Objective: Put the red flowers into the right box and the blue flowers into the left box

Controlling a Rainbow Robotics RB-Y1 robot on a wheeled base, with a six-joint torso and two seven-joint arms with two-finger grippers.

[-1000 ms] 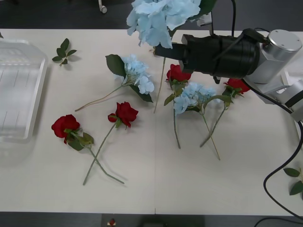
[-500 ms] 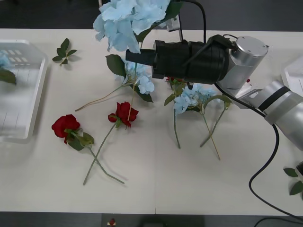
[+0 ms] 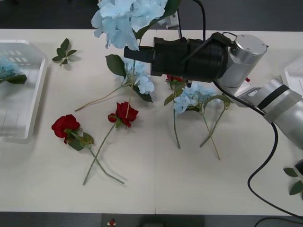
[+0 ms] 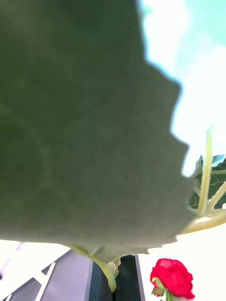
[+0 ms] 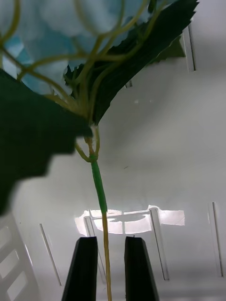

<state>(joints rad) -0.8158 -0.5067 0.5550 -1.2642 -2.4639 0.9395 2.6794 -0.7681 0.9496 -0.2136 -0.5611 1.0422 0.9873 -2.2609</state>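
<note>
Left edge of the front frame: shallow white plastic tray, the left box (image 3: 21, 90), on the pale desk (image 3: 156, 189). A pale-blue petal cluster with a dark leaf (image 3: 10, 71) lies inside it at its upper left. In the left wrist view the left gripper (image 5: 107, 268) has its black jaws slightly spread, either side of that flower's thin green stem (image 5: 100, 188); contact cannot be told.

A loose green leaf sprig (image 3: 63, 51) lies upper left on the desk. Lower left, two red roses (image 3: 65, 126) (image 3: 125, 113) lie with stems crossed.

Upper centre: the right gripper (image 3: 129, 53) holds a large pale-blue bloom (image 3: 125, 16) raised above the desk, jaws pinching its stem (image 4: 109, 275). Below it another blue cluster (image 3: 137, 73) lies flat. Centre right, a fourth blue cluster (image 3: 191, 99) lies beside a red rose (image 3: 174, 80) partly under the arm.

Far right edge: a sliver of the white right box (image 3: 294, 73).
</note>
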